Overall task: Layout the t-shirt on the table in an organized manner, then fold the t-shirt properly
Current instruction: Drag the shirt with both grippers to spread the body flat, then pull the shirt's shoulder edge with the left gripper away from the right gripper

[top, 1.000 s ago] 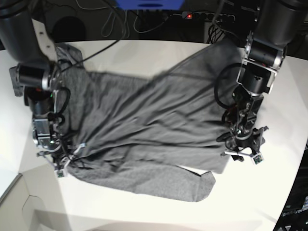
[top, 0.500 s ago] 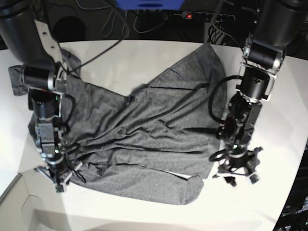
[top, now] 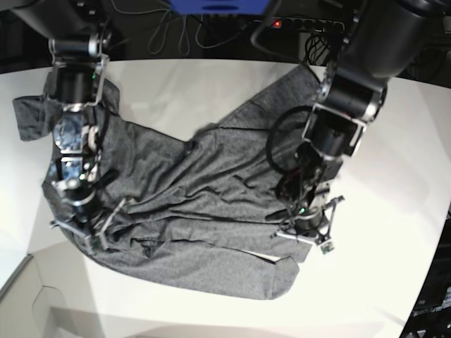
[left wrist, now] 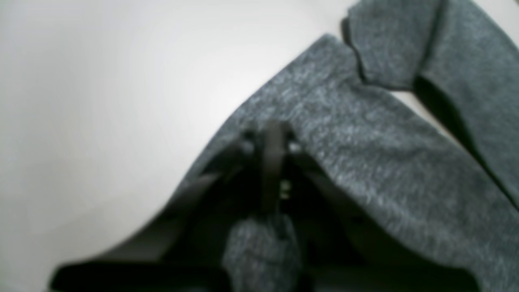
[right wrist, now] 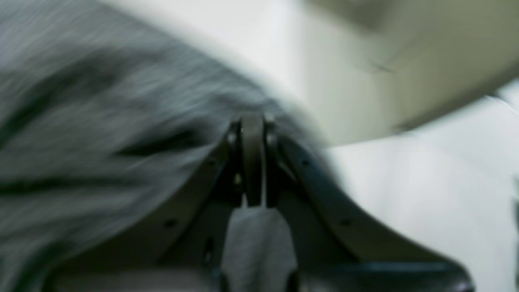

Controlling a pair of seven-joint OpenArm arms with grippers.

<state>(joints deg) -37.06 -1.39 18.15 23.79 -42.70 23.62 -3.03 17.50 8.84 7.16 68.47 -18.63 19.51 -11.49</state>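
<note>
The dark grey t-shirt lies rumpled and slanted across the white table, one sleeve reaching the far left. In the base view my left gripper sits on the shirt's right edge. The left wrist view shows that left gripper shut, with a tuft of the t-shirt bunched between its fingers. My right gripper is at the shirt's lower left edge. Seen blurred in the right wrist view, the right gripper is shut with cloth of the t-shirt pinched in it.
Cables and a power strip lie behind the table's far edge, beside a blue box. The table's front edge curves past the lower left, close to my right gripper. Bare white table lies beside the left gripper.
My left gripper has moved inward from bare table onto the shirt's right edge and shut on the cloth. The right arm has swung upward while its gripper keeps hold of the lower left edge.
</note>
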